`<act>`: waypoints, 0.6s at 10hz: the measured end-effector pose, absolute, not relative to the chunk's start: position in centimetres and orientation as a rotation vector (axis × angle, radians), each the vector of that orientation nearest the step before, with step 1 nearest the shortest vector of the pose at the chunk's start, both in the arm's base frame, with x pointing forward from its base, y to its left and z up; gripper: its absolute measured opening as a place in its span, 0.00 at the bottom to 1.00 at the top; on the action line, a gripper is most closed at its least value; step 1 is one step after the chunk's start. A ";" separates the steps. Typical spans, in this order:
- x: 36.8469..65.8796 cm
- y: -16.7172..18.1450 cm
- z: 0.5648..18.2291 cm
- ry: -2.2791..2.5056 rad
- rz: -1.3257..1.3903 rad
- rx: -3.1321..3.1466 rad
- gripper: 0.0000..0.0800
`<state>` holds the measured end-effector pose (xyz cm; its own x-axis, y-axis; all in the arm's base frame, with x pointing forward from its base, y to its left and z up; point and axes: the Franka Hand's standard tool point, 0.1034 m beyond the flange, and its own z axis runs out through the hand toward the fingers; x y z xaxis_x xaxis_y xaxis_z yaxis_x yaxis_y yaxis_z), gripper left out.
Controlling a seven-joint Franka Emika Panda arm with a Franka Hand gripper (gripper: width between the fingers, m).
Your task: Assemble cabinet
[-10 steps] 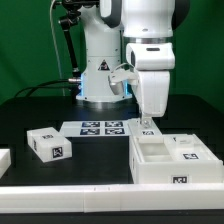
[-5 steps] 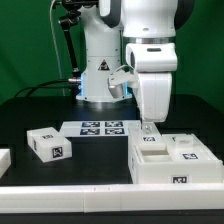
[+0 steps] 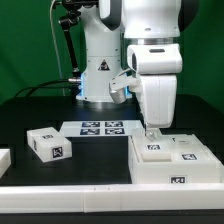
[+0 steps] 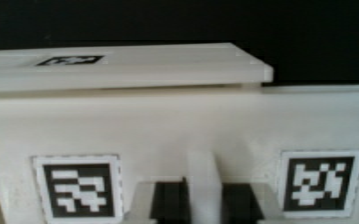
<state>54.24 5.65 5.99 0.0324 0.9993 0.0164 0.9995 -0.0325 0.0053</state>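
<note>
In the exterior view, think of a clock around the gripper [image 3: 152, 131]. At 5 o'clock the big cabinet [image 3: 170, 168] sits right under it, and its walls block the way down. At 12 o'clock the fat white arm [image 3: 155, 60] fills the space. At 10 o'clock stands the robot base [image 3: 100, 75]. At 9 o'clock the marker board [image 3: 103, 128] lies flat and low. Farther out that way, a small white block [image 3: 48, 144] sticks up. At 8 o'clock the black table [image 3: 100, 165] is bare between block and cabinet. At 3 o'clock it is bare too. In the wrist view, the white cabinet is close around the fingers [image 4: 165, 203].
</note>
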 end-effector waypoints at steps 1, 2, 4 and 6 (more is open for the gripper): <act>54.9 5.6 6.0 -2.191 -0.036 -2.245 0.09; 55.6 5.6 6.0 -2.202 -0.049 -2.238 0.09; 56.7 5.4 6.0 -2.235 -0.068 -2.213 0.09; 57.7 5.4 6.0 -2.234 -0.087 -2.221 0.09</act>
<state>57.73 5.39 6.03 -0.0065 0.9995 0.0322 0.9989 0.0050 0.0459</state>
